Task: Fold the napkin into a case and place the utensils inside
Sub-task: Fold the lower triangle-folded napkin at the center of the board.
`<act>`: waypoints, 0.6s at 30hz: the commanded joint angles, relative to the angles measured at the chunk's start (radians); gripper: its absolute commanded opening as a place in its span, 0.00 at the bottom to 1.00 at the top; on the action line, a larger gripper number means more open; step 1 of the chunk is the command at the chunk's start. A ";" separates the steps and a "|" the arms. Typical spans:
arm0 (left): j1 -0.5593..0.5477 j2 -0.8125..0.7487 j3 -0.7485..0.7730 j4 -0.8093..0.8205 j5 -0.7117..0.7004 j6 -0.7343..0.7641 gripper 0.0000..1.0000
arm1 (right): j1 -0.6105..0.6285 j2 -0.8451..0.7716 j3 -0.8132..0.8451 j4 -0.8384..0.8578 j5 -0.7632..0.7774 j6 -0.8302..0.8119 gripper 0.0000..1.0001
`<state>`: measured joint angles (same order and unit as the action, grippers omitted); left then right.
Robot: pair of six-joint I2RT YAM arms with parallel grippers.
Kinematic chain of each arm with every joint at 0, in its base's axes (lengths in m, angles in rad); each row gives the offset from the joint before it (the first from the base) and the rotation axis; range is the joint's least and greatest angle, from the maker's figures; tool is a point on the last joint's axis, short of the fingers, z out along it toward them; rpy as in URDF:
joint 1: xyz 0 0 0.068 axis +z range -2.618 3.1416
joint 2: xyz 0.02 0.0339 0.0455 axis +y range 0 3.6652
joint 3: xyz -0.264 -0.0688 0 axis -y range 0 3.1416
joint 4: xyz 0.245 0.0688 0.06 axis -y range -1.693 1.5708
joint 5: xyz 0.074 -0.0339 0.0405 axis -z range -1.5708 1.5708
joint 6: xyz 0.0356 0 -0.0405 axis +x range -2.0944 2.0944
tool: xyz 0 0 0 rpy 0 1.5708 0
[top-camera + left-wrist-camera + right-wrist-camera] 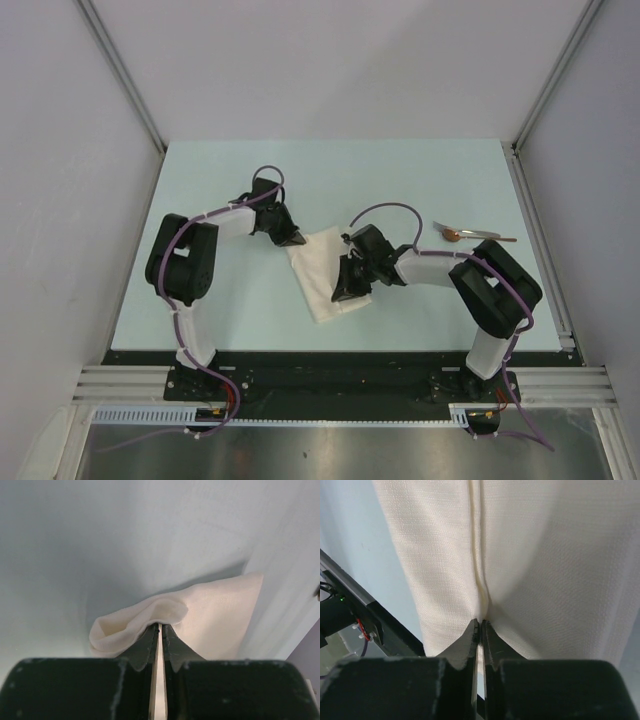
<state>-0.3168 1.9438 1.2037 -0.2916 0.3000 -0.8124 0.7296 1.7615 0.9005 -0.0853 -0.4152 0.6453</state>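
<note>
Napkin [320,270], partly folded at centre of the top view, we judge light, limp and prone to slipping, so best taken by thin edge pinches: left gripper [159,627] is clamped on its upper corner, right gripper [480,624] on a lower fold.

Right-wrist view's top edge cuts off napkin [530,555]; its corner hidden under left claw [296,241]; spoon [480,235] detail too small.

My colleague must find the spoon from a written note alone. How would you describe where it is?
Start at the pale blue table, near its right edge. The spoon lies flat there, well apart from the white napkin. It is slim metal, with a coppery bowl.
</note>
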 commanded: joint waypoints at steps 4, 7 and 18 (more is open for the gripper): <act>-0.010 -0.046 0.022 0.020 0.002 0.016 0.11 | 0.024 -0.052 0.064 -0.115 0.123 -0.082 0.24; -0.013 -0.107 0.002 0.014 0.008 0.038 0.15 | 0.051 -0.089 0.155 -0.244 0.240 -0.134 0.40; -0.010 -0.137 -0.039 0.000 0.053 0.051 0.17 | 0.070 -0.027 0.209 -0.122 0.061 -0.061 0.44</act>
<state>-0.3252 1.8034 1.1843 -0.2970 0.3298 -0.7845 0.7860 1.7073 1.0904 -0.3050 -0.2478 0.5468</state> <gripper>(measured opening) 0.186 0.458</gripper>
